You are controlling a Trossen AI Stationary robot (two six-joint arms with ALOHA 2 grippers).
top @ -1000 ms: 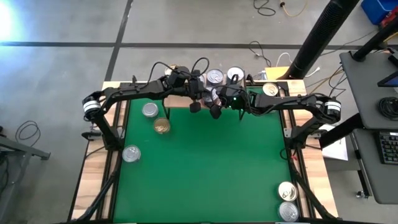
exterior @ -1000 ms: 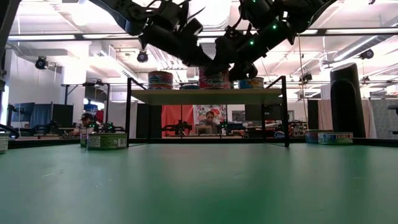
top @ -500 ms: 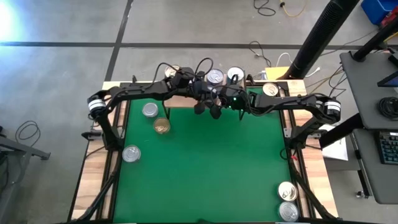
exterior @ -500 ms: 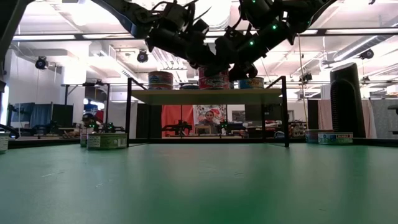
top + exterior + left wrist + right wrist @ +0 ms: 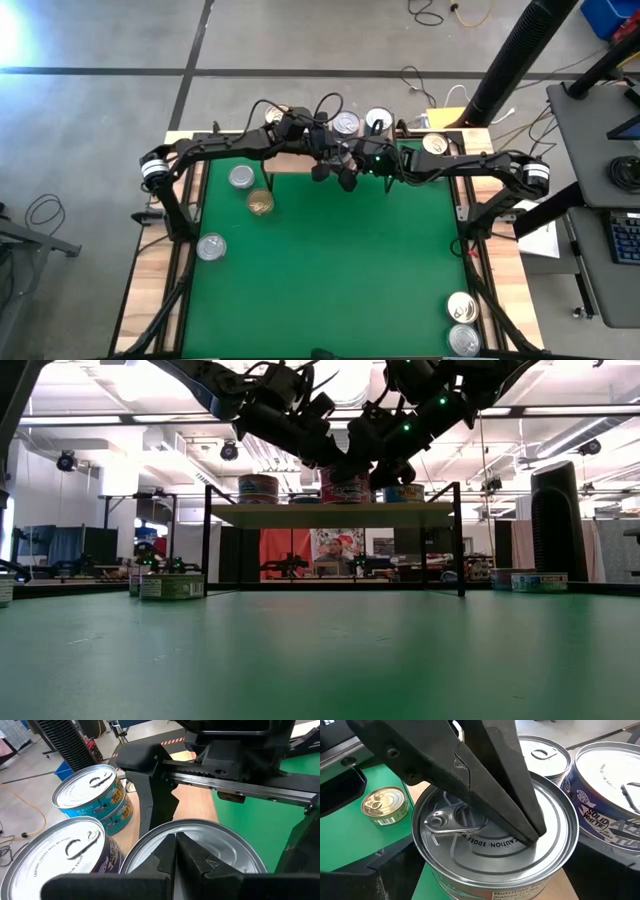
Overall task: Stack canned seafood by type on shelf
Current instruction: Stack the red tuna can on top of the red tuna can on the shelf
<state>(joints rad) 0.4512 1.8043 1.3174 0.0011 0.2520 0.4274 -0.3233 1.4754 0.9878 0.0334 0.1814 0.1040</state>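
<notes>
Since the earlier frames the left gripper [image 5: 322, 158] has moved only slightly over the shelf's middle tin, and both arms have barely shifted in the last half second. Its jaws are pressed together, holding nothing; their joined tips rest on the silver lid of the middle tin [image 5: 495, 840], touching it just beside the pull tab [image 5: 451, 823]. The left wrist view shows the same contact, the closed fingers [image 5: 192, 857] lying across that lid.

Around the same tin stands the right gripper with its jaws spread as wide as they go, one finger on each side of the tin's wall. Whether those fingers actually touch the wall cannot be told.

This tin sits on the light-wood shelf [image 5: 330, 514], directly under both grippers. Just past the closed jaws on the shelf stand a dark-blue-sided tin [image 5: 607, 795] and a light-blue-sided tin [image 5: 92, 792], close beside the middle one. Another tin [image 5: 258, 488] stands farther along the shelf, apart from both grippers.

Well away from either pair of jaws, on the green mat [image 5: 330, 270], lie a gold-topped tin [image 5: 260, 203], two silver-topped tins [image 5: 241, 177] [image 5: 211, 246], and two more tins [image 5: 461, 306] at the near right corner.
</notes>
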